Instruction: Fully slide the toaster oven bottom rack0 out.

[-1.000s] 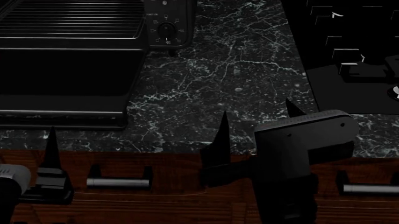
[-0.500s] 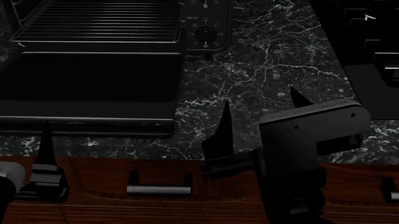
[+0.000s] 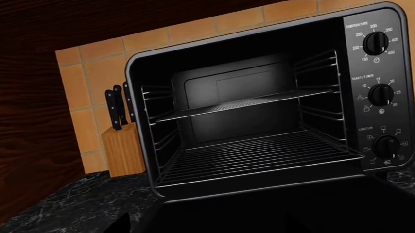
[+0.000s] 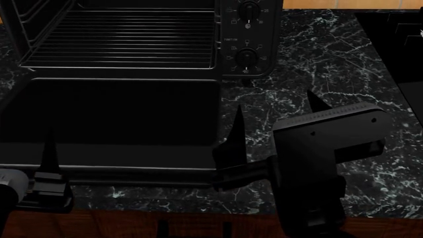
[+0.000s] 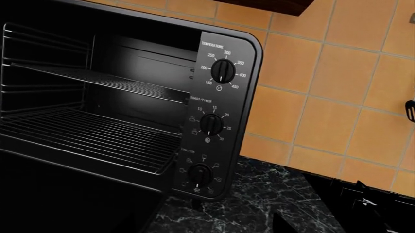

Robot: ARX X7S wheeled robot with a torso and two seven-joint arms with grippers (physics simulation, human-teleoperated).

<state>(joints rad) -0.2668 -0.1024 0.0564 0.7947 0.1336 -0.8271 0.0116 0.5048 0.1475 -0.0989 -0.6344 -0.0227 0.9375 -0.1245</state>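
Note:
The black toaster oven (image 4: 248, 39) stands at the back left of the counter with its door (image 4: 112, 114) folded down flat. The bottom rack0 (image 4: 126, 39) lies inside the cavity, its front rim at the opening; it also shows in the left wrist view (image 3: 259, 155) and the right wrist view (image 5: 84, 138). The upper rack (image 3: 246, 103) sits above it. My right gripper (image 4: 274, 101) is open and empty, over the counter beside the door's right front corner. My left gripper (image 3: 207, 228) is open and empty, low in front of the door; one finger (image 4: 49, 148) shows.
The black marble counter (image 4: 317, 64) runs right to a black stovetop (image 4: 403, 49). A wooden knife block (image 3: 123, 145) stands left of the oven against the tiled wall (image 5: 324, 97). The wooden cabinet front (image 4: 119, 225) is below the counter edge.
The oven and counter have shifted down and right in the head view, so I am closer to the counter. Both grippers stay open and now reach over the counter edge.

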